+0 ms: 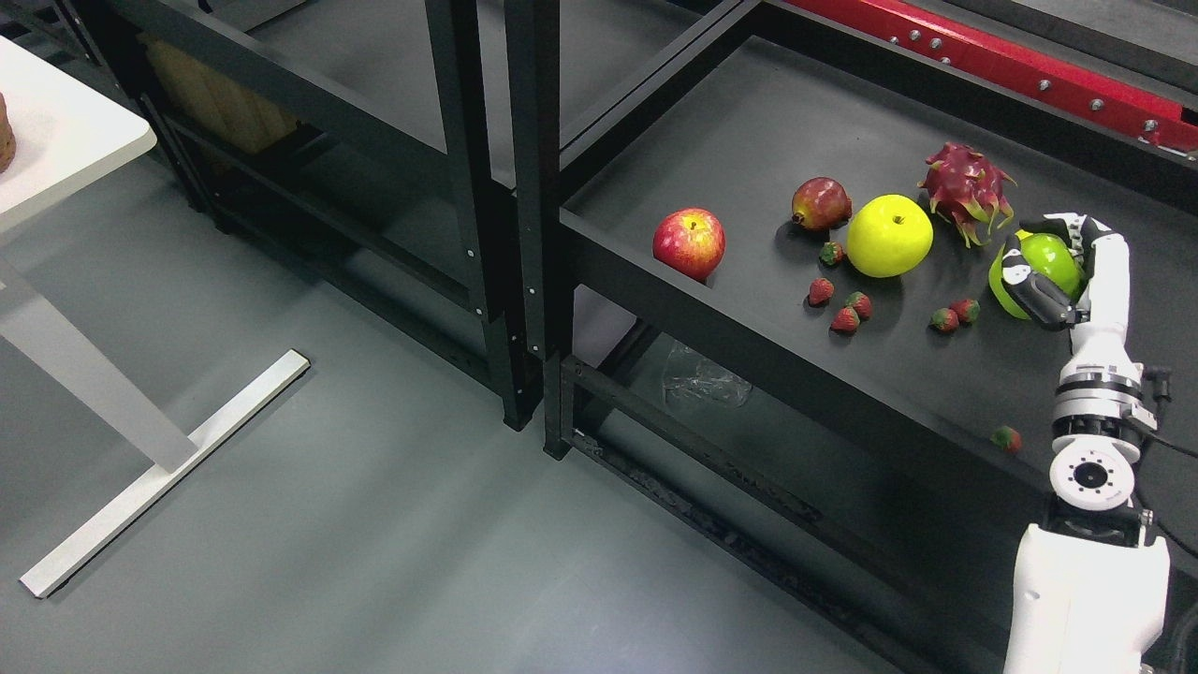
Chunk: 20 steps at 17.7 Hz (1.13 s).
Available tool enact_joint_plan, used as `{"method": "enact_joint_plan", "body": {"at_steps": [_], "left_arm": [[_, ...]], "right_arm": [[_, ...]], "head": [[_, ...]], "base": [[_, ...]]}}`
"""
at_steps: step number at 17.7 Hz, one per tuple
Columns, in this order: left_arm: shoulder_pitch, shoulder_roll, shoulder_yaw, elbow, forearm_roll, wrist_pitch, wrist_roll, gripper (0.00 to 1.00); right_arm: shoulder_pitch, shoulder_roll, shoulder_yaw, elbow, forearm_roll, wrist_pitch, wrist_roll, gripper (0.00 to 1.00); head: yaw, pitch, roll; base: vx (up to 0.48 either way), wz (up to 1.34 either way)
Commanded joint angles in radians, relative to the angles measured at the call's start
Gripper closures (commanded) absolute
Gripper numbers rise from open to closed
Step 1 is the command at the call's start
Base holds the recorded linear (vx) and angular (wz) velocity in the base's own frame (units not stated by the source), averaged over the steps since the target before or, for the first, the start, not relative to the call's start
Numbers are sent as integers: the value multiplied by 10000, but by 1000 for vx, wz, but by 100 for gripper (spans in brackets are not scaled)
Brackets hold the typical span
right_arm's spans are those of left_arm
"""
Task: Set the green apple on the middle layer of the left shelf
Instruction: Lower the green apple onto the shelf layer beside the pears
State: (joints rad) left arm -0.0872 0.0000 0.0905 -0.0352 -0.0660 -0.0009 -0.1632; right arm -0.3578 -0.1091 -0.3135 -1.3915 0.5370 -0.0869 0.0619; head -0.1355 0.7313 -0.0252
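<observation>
A green apple [1046, 265] sits at the right shelf's black middle board [749, 140], just right of the other fruit. My right hand [1048, 267] comes up from the lower right on a white arm, and its dark fingers [1025, 285] are curled around the apple. I cannot tell whether the apple rests on the board or is lifted off it. The left shelf [374, 187] stands to the left, past the black uprights, with dark boards. My left arm does not show.
On the same board lie a yellow-green apple [889, 236], a red apple [689, 243], a pomegranate [821, 203], a dragon fruit [967, 192] and several strawberries [845, 318]. Black uprights [510, 187] divide the two shelves. A white table [56, 131] stands at far left.
</observation>
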Motion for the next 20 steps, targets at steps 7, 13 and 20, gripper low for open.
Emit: {"method": "enact_joint_plan", "body": {"at_steps": [7, 13, 20], "left_arm": [[-2, 175, 0, -1, 0, -6, -9, 0], [-2, 175, 0, -1, 0, -6, -9, 0], [-2, 175, 0, -1, 0, -6, 6, 0]], "right_arm": [[-2083, 48, 1708, 4234, 1931, 1113, -205, 93], [-2251, 63, 2397, 4282, 1963, 1297, -190, 93], [-2267, 216, 3289, 4328, 1825, 1666, 101, 93]], "head": [[0, 0, 0], [0, 0, 0], [0, -3, -1]], "base": [[68, -239], [175, -574], [152, -308]]}}
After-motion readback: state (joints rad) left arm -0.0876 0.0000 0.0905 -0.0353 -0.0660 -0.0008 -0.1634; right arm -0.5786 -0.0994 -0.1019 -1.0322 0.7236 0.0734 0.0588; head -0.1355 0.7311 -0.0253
